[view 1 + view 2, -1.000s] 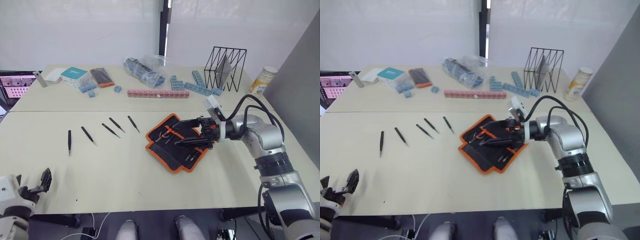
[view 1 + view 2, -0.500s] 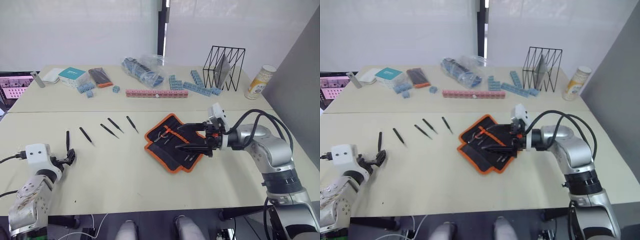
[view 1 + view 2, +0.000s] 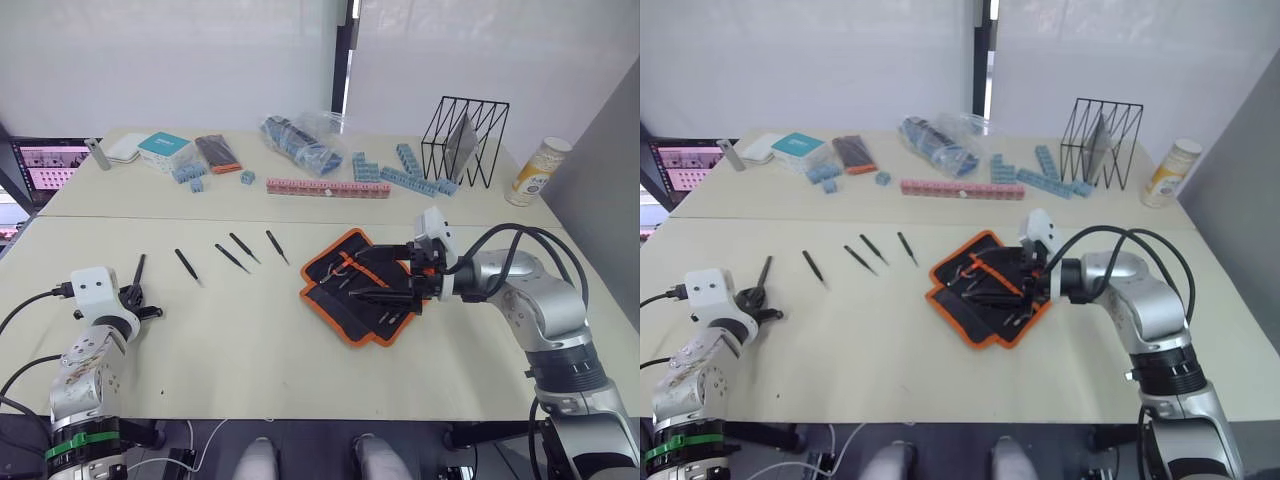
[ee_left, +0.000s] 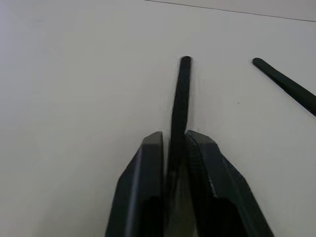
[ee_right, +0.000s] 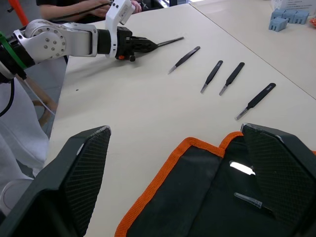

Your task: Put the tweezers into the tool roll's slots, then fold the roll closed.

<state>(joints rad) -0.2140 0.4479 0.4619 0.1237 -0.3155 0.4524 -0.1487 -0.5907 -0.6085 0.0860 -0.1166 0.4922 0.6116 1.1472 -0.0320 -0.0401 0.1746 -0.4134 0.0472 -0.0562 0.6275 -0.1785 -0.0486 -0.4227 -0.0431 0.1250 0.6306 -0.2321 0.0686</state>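
On the beige tabletop (image 3: 250, 330), left hand (image 4: 174, 143) is pinching a slim black metal tweezer (image 4: 180, 94), stiff, light, slippery; right hand (image 3: 385, 280), spread, is hovering over the black orange-trimmed fabric tool roll (image 3: 340, 300).

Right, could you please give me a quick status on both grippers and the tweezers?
Left gripper shut on the leftmost tweezers. Right gripper open over the open tool roll. Four tweezers loose on the table. Nothing in the way.

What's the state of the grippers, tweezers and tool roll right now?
left gripper: shut on the leftmost tweezer.
right gripper: open, over the tool roll.
tool roll: unfolded, flat on the table.
other four tweezers: loose on the table, left of the roll.
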